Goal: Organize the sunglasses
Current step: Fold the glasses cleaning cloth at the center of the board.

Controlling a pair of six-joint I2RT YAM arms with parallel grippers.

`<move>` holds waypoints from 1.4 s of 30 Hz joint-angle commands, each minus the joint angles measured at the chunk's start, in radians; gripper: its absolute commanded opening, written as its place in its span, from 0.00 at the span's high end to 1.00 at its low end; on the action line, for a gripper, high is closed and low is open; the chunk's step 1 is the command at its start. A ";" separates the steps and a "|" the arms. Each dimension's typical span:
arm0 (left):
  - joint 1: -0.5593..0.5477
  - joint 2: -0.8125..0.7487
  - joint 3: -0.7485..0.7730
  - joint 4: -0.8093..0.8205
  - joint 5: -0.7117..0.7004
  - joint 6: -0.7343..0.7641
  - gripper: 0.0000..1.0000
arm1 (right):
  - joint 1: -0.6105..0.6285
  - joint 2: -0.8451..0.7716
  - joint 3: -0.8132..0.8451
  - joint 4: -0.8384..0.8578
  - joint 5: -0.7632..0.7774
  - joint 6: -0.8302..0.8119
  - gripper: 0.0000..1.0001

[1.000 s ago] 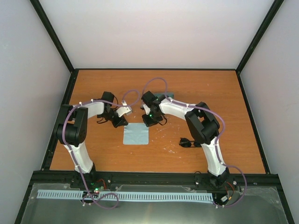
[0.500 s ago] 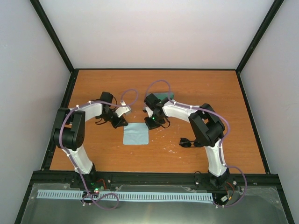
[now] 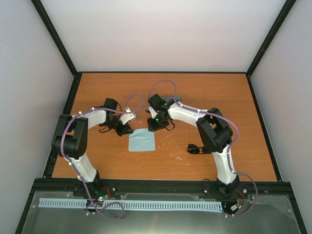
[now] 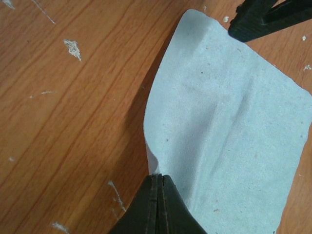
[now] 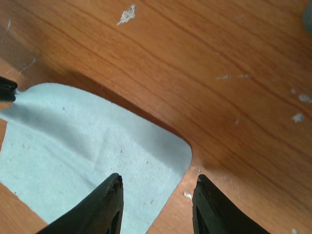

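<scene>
The sunglasses [image 3: 195,148], a small black pair, lie on the table right of the middle, beside the right arm's elbow and away from both grippers. A pale blue cloth [image 3: 142,141] lies spread in the middle. My left gripper [image 4: 158,176] is shut on the cloth's [image 4: 229,126] far left corner, and the edge curls up into the jaws. My right gripper [image 5: 157,187] stands open just above the cloth's [image 5: 87,146] far right corner, with one finger over the cloth and one over bare wood. It holds nothing.
The grey-blue case [image 3: 171,100] lies behind the right gripper, partly hidden by the arm and its cable. The wooden tabletop [image 3: 219,92] has a black frame and pale walls around it. Small white scuffs [image 5: 127,13] mark the wood.
My right gripper has opened and let go of the cloth's far right corner. The left gripper stays shut on its corner. Both arms have shifted slightly.
</scene>
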 commanded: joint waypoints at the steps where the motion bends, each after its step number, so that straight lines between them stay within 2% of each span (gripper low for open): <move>1: -0.005 -0.018 0.000 0.018 0.006 -0.002 0.99 | 0.012 0.061 0.058 -0.037 0.019 -0.012 0.61; 13: -0.005 -0.011 0.004 0.025 0.005 -0.002 0.99 | 0.025 0.125 0.123 -0.107 0.052 -0.046 0.71; 21: -0.005 -0.011 0.003 0.029 0.003 -0.001 0.99 | 0.040 0.145 0.119 -0.113 0.069 -0.036 0.85; 25: -0.005 -0.012 0.003 0.029 0.004 -0.001 0.99 | 0.041 0.152 0.118 -0.115 0.073 -0.032 0.96; 32: -0.005 -0.029 0.000 0.028 0.014 -0.006 0.99 | 0.041 0.099 0.083 -0.089 0.117 -0.017 0.97; 42: -0.005 -0.079 -0.019 0.023 0.037 -0.013 0.99 | 0.041 -0.035 -0.028 0.021 0.050 0.009 0.97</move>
